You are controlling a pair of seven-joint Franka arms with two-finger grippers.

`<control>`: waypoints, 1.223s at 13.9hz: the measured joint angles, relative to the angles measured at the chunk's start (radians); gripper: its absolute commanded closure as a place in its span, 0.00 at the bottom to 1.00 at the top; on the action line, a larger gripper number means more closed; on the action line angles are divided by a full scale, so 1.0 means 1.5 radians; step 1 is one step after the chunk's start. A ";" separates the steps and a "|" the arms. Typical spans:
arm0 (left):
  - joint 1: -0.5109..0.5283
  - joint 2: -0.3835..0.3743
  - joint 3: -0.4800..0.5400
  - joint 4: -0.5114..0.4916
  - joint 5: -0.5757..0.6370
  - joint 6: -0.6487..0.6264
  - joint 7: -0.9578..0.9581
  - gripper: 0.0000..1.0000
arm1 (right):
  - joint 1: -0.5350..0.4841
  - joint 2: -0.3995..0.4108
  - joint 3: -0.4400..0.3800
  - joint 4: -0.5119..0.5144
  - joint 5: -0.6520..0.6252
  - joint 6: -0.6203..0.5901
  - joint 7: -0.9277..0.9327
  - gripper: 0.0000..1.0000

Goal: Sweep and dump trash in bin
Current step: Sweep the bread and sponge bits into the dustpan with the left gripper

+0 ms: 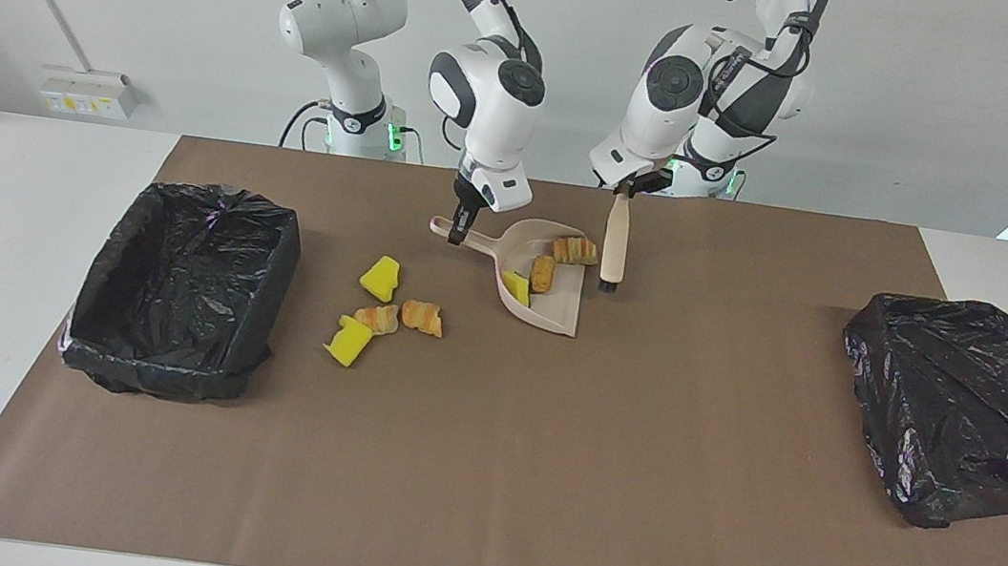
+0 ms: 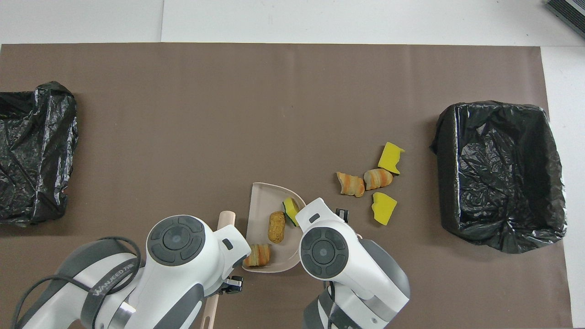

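My right gripper (image 1: 460,232) is shut on the handle of the beige dustpan (image 1: 558,314). The pan (image 2: 265,201) holds two orange-brown pastries (image 1: 575,250) (image 1: 543,273) and a green-backed yellow sponge chunk (image 1: 518,287). My left gripper (image 1: 631,186) is shut on the brush (image 1: 615,239). It holds the brush roughly level, bristles down, beside the pan's mouth on the side toward the left arm's end. Loose trash lies on the mat between the pan and the bin (image 1: 187,283): two yellow sponges (image 1: 381,278) (image 1: 350,341) and two pastries (image 1: 378,318) (image 1: 423,317).
The open bin with its black bag (image 2: 498,173) stands at the right arm's end of the brown mat. A second black bag (image 1: 960,406) lies at the left arm's end. The loose trash also shows in the overhead view (image 2: 377,178), next to the bin.
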 measured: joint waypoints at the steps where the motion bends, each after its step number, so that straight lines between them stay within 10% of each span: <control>1: 0.000 -0.017 -0.002 -0.022 0.000 0.002 -0.020 1.00 | 0.000 0.000 0.000 0.000 0.000 0.000 0.000 1.00; 17: -0.108 0.044 -0.022 -0.003 -0.071 0.163 -0.194 1.00 | 0.000 0.000 0.000 0.000 0.000 0.000 0.000 1.00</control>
